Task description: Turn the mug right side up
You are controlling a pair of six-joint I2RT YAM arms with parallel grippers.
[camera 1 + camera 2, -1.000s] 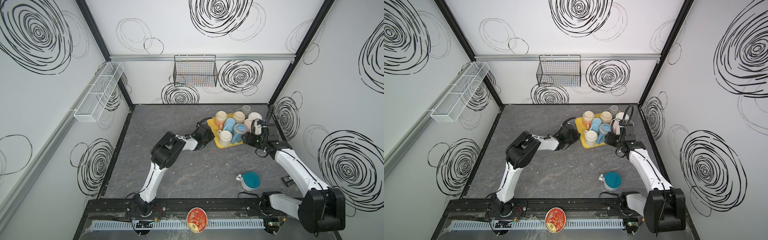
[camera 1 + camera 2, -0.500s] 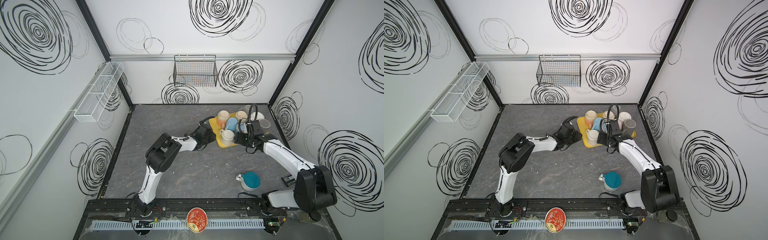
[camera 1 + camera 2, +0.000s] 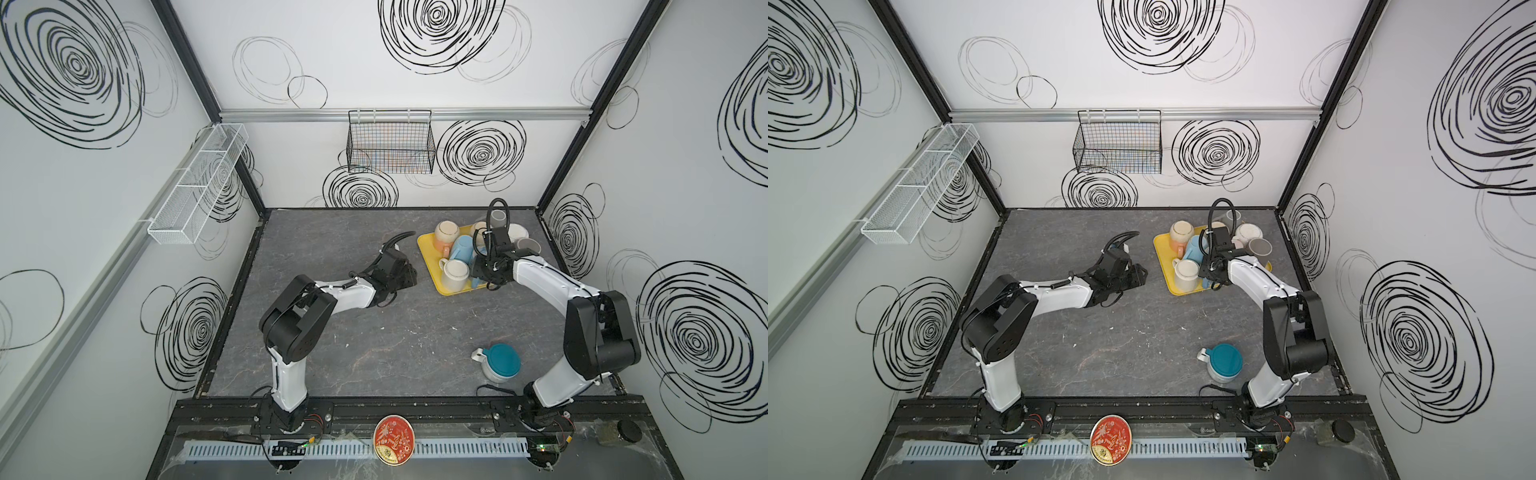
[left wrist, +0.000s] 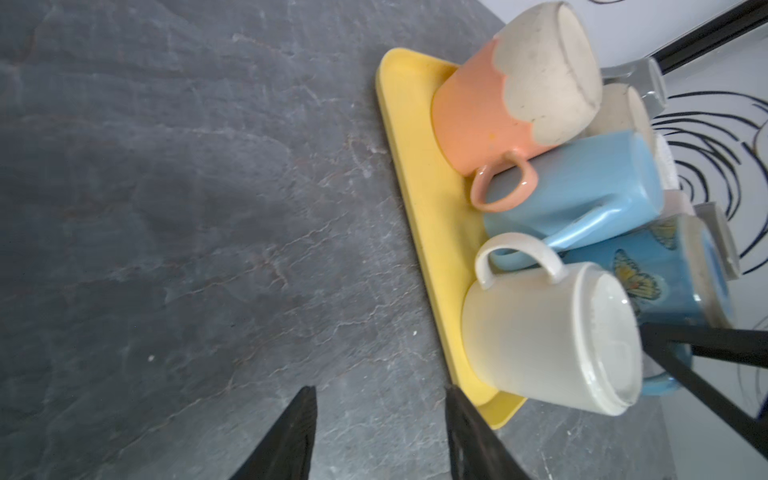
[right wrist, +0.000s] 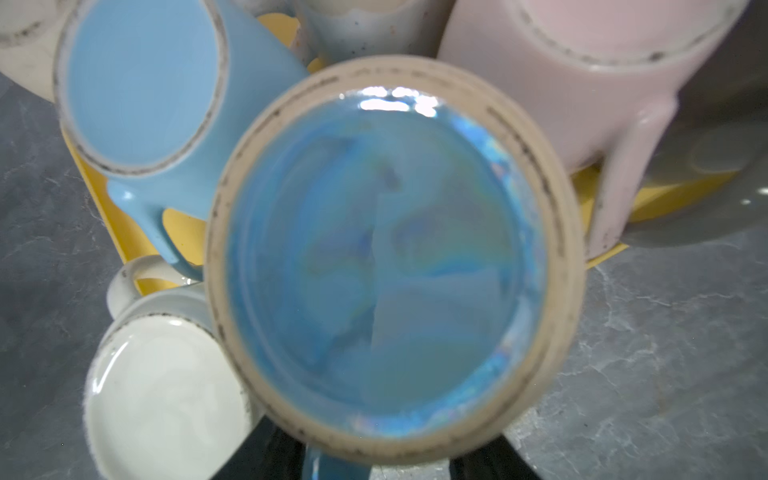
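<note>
Right gripper (image 3: 482, 272) straddles the upside-down butterfly mug (image 5: 382, 257) on the one yellow tray (image 4: 407, 166); whether it clamps, I cannot tell. Eight other cups (image 4: 498, 120) crowd that tray. Just beside it the left gripper (image 4: 378, 395) hangs, jaws apart, arm outstretched; one teal mug (image 3: 500, 361) stands well apart.

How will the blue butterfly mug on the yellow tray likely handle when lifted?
Probably rigid and breakable: the blue butterfly mug looks glazed ceramic. Its glossy base suggests slipperiness. Crowded by the pale blue mug and white mug, lifting may nudge them.
</note>
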